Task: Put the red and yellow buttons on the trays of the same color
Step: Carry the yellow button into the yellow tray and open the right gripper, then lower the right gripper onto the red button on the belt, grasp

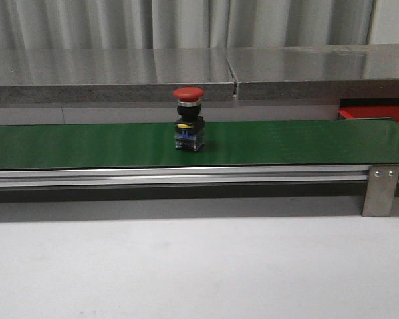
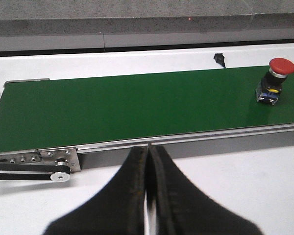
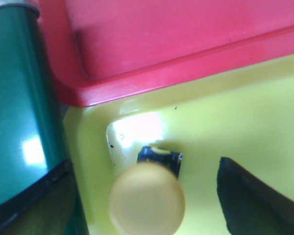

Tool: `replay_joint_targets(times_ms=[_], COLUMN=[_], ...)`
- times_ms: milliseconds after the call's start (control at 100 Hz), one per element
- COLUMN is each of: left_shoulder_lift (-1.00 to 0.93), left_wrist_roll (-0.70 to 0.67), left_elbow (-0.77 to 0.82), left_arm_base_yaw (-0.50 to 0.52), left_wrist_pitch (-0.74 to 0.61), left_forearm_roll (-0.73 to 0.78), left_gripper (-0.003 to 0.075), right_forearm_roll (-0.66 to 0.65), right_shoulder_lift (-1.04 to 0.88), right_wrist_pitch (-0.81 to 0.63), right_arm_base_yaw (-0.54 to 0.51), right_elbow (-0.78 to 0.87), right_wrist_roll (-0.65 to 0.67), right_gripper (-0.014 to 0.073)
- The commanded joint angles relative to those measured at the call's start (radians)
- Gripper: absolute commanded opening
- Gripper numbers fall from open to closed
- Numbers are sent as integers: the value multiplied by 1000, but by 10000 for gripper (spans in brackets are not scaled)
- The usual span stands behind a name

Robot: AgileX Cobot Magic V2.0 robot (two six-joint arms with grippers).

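Observation:
A red button [image 1: 188, 119] stands upright near the middle of the long green belt [image 1: 86, 146]. The left wrist view also shows this red button [image 2: 274, 81], far off to one side. My left gripper [image 2: 148, 149] is shut with nothing in it, over the white table short of the belt's rail. A yellow button [image 3: 147, 198] stands in a corner of the yellow tray [image 3: 245, 122]. My right gripper [image 3: 144, 165] is open around it, both fingers apart from the cap. The red tray [image 3: 161, 39] lies against the yellow one. Neither gripper shows in the front view.
The red tray [image 1: 379, 113] peeks out behind the belt's right end. A grey stone ledge [image 1: 120, 73] runs behind the belt. An aluminium rail and bracket [image 1: 379, 189] edge its front. A small black part [image 2: 219, 58] lies on the white table beyond the belt [image 2: 112, 107].

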Motion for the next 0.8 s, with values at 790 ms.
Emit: replay_joint_targets(times_ms=[790], left_shoulder_lift=[4], left_wrist_roll=[2], left_elbow=[-29], left_arm_base_yaw=[-8], left_wrist_pitch=[-69], left_forearm_roll=[-9], left_gripper=[-19], right_forearm_roll=[12], right_shoulder_lift=[-248], right_wrist_pitch=[273], right_arm_base_yaw=[444], right_elbow=[-182], right_wrist_roll=[-142], right_gripper=[557])
